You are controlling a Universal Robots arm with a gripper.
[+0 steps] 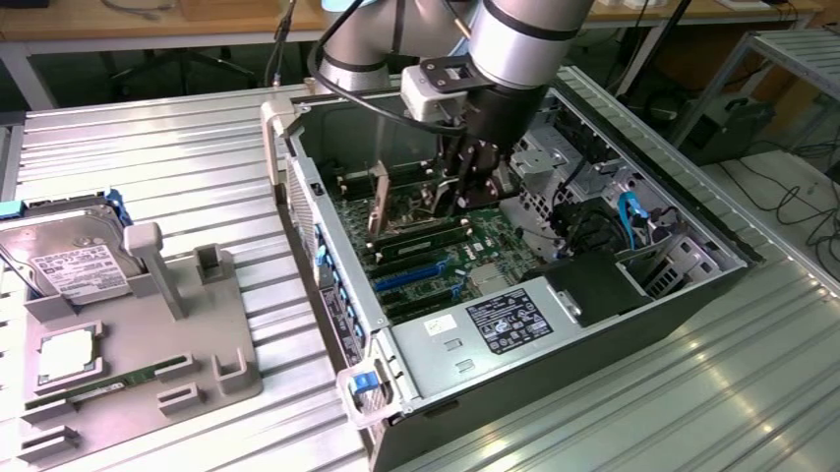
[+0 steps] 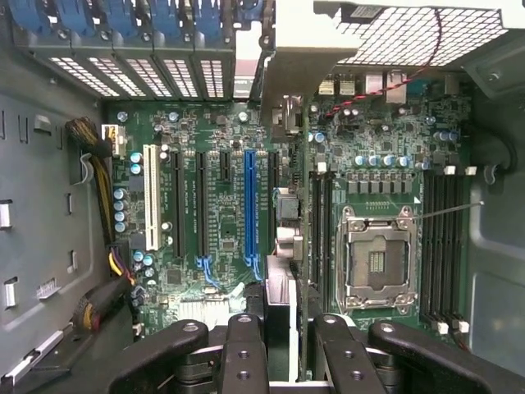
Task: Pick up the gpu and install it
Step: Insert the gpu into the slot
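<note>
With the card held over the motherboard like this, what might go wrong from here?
1. The gpu, edge-on in the pincer, hangs close beside the blue slot; if not lined up, it may press on board parts.
2. Its metal bracket sits near the rear slot covers and might catch there.
3. The red wire lies close to the card's path.

A thick robot arm (image 1: 525, 25) of silvery-grey tubes with rounded grey joints. A black cable runs along it. At the wrist sits a pale grey box, then a black tool (image 1: 470, 182) with black fingers (image 2: 246, 349) studded with small screws.
</note>
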